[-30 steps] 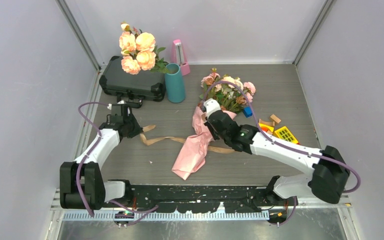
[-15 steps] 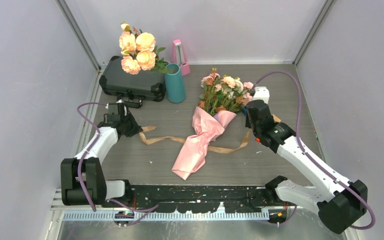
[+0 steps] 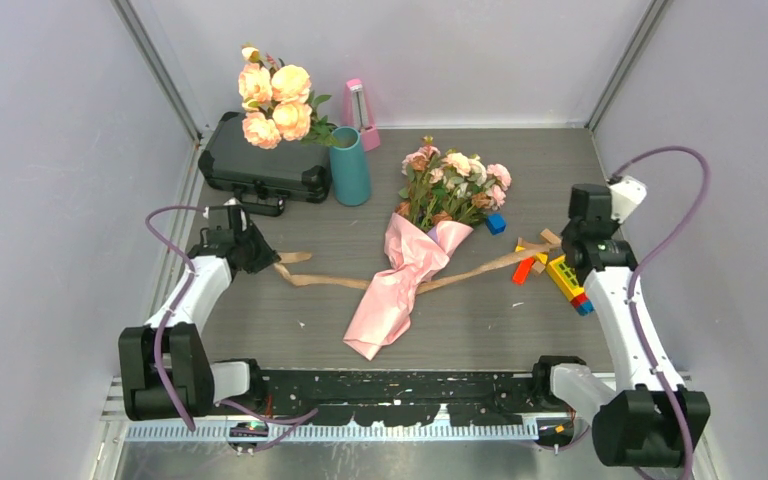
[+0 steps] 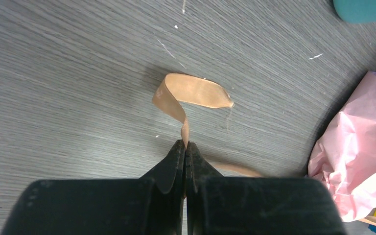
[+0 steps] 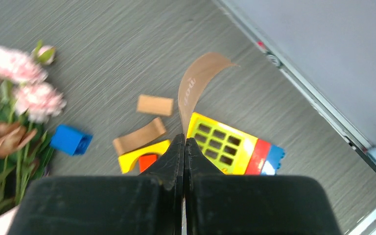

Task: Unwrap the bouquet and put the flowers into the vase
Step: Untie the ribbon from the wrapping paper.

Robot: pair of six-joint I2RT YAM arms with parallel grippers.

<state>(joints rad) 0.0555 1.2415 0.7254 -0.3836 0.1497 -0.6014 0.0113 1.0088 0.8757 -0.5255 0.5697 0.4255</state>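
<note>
The step in hand is the untying. The bouquet (image 3: pixel 415 250) lies flat on the table with its flowers (image 3: pixel 455 185) pointing away from the arms, and its pink paper (image 3: pixel 385 305) is not yet opened. One tan ribbon (image 3: pixel 335 281) comes out from the paper to both sides. The left gripper (image 4: pixel 185 145), left of the bouquet, is pinched tight on one end of the ribbon. The right gripper (image 5: pixel 184 140), well to the right of the bouquet, is pinched tight on the other end. Whether the ribbon goes around the paper or only under it, I cannot tell.

I think the next move calls for freeing the ribbon fully and laying it aside, then taking an edge of the paper and opening it without dragging the stems.

By count: one bouquet, one ribbon with two ends, two grippers, and one blue vase (image 3: pixel 350 166) standing upright behind the bouquet, to its left and apart from it. Several toy blocks (image 3: pixel 567 280) lie right of the bouquet; their number is not clear
</note>
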